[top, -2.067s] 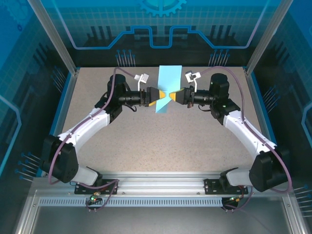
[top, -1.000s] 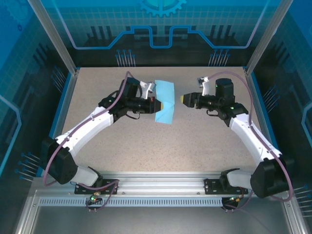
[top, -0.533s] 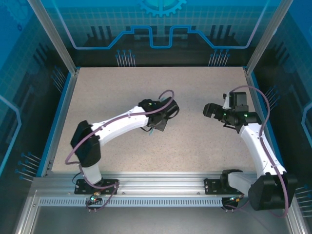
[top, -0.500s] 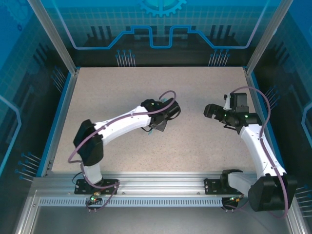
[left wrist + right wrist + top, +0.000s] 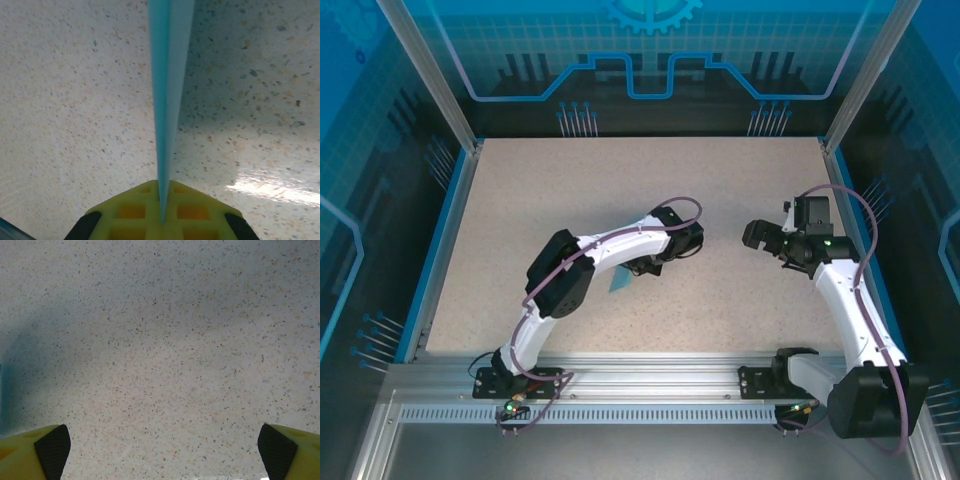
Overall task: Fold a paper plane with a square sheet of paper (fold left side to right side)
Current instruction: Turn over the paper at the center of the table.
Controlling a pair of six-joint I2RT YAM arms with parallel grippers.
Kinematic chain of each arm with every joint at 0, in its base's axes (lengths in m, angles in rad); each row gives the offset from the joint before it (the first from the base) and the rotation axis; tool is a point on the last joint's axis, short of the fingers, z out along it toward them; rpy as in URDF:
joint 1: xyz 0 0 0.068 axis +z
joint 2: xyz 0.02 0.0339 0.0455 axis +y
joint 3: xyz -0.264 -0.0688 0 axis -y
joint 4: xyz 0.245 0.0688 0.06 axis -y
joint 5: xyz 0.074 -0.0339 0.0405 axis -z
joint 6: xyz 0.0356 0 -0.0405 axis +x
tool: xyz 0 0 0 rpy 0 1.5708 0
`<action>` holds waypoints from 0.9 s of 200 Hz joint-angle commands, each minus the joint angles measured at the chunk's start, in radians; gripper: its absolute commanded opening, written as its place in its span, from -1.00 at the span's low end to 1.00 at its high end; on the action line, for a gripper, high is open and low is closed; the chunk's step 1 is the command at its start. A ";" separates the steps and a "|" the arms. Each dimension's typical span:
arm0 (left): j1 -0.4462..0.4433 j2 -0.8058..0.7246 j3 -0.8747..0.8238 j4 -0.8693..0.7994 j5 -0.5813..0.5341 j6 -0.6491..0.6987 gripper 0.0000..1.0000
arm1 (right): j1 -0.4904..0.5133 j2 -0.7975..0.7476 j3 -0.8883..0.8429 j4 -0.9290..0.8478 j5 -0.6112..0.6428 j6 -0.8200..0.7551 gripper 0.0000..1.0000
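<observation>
Near the middle of the table, the left arm is curled in on itself, and a sliver of the blue paper peeks out from under its forearm. From the wrist camera the left gripper is pinched tight on that blue paper, which runs straight away from the yellow fingers edge-on. It looks like two layers pressed together, so I'd say a fold is already in it. Whether its far end touches the tabletop I can't tell.

Off to the right, well apart from the paper, the right gripper hangs with its jaws spread wide and nothing between them; its own camera looks down on bare speckled surface.

To my eye this is a carrying step between creases, with the sheet held on edge rather than lying flat. Next it needs laying down flat and square, with the right gripper brought in to pin or lift one side for the following fold. Thin paper like this could flop or slide as it's let go.
</observation>
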State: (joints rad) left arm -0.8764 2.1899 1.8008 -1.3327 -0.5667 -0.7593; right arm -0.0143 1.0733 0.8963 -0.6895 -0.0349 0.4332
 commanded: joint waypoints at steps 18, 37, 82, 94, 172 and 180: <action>-0.003 0.072 0.078 -0.010 0.135 -0.004 -1.00 | -0.017 -0.010 -0.011 -0.005 -0.048 0.009 1.00; 0.011 0.095 0.105 0.010 0.194 0.014 -1.00 | -0.016 -0.009 -0.011 -0.001 -0.070 0.009 1.00; 0.063 0.102 0.112 0.119 0.402 0.040 -0.60 | -0.016 0.014 -0.011 0.010 -0.135 -0.011 0.99; 0.075 0.098 0.113 0.141 0.440 0.049 -0.47 | -0.017 0.025 -0.012 0.014 -0.164 -0.017 1.00; 0.110 -0.095 -0.008 0.337 0.600 0.183 0.24 | 0.046 0.092 -0.052 0.072 -0.269 -0.040 0.99; 0.119 -0.137 -0.037 0.366 0.605 0.195 0.29 | 0.065 0.103 -0.048 0.081 -0.272 -0.039 0.95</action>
State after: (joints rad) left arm -0.7769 2.2177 1.8252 -1.0657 -0.0399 -0.6296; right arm 0.0025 1.1538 0.8474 -0.6445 -0.2558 0.4133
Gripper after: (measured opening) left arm 0.607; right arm 0.994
